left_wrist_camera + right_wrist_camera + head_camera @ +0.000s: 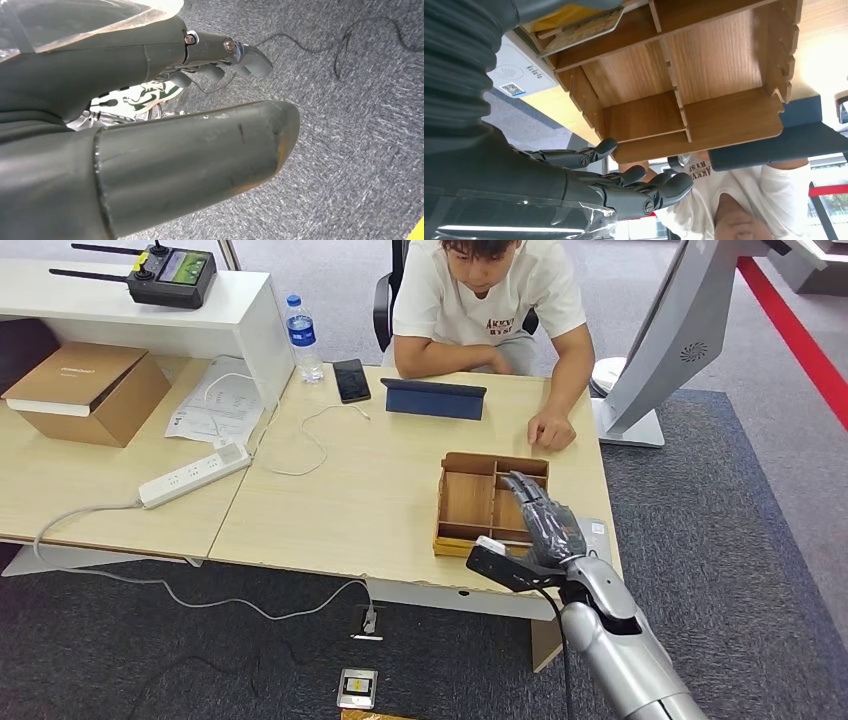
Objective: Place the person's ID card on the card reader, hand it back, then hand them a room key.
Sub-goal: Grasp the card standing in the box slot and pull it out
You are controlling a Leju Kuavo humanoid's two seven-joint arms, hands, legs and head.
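**Right hand over the tray, no card in our grasp yet**

We start with the light wooden desk (380, 490), where a person in a white T-shirt (490, 300) sits opposite us, one hand (551, 428) resting flat on the top. Near our edge stands the brown wooden divided tray (470, 502), and our right hand (545, 520) hovers over its right-hand compartments. In the right wrist view that hand (624, 187) has its fingers stretched out and apart, holding nothing. Just beside the tray, touching or nearly so, lies the flat white card reader (519, 75) with a small code label; no card rests on the part we can see. One compartment holds a yellow-faced flat item (569, 17), possibly cards or room keys; we cannot tell which. We cannot pick out the ID card anywhere.

Our left hand (220, 60) hangs over grey carpet, fingers loosely extended, empty.

We judge the task is early or midway: which steps are done we cannot tell.
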